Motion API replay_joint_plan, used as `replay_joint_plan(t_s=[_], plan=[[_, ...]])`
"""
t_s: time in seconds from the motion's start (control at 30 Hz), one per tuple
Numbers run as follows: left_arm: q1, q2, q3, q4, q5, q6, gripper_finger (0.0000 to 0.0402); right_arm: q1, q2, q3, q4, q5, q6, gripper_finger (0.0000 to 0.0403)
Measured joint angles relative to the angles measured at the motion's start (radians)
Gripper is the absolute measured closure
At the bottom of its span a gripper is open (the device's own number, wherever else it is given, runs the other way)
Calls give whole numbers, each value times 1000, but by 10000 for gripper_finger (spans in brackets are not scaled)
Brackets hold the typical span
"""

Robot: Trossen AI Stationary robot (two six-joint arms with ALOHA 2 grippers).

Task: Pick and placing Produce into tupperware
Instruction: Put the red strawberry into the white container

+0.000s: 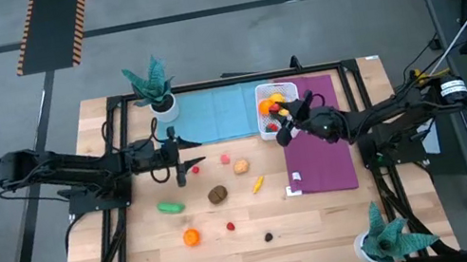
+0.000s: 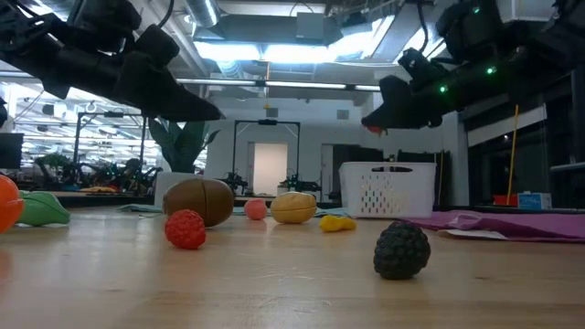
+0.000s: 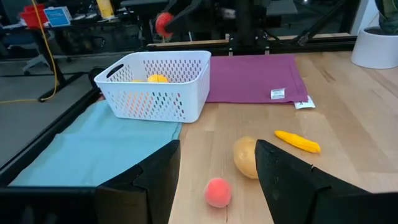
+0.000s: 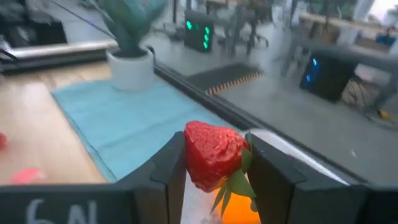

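My right end effector [image 4: 214, 168] holds a strawberry [image 4: 214, 155] over the tupperware [image 1: 273, 109]. Next I open up. My left end effector [image 3: 217, 174] waits, part open.

the right gripper [image 1: 281, 119] sits right of centre in the high view, fingers clamped on a strawberry [image 4: 213, 155]. the left gripper [image 1: 194, 167] waits centre-left, fingers apart, holding nothing.

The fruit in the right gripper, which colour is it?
Red strawberry with green leaves, clearest in the right wrist view.

Open wood [image 1: 235, 246] — scattered produce [image 1: 217, 194]
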Motion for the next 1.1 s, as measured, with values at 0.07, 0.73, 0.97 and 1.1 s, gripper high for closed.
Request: replay_joint_plan(t_s=[0.07,0.73,0.97,1.1], plan=[[0,0,0,0,0,0,202,-34,0,0,-49,-32,37,263],[0,0,0,-5,0,7,202,-179,0,323,-871,-284,101,263],[0,0,0,-6,0,7,202,-223,0,501,-1204,-414,99,263],[0,0,0,-6,0,7,201,-226,0,515,-1227,-414,87,263]])
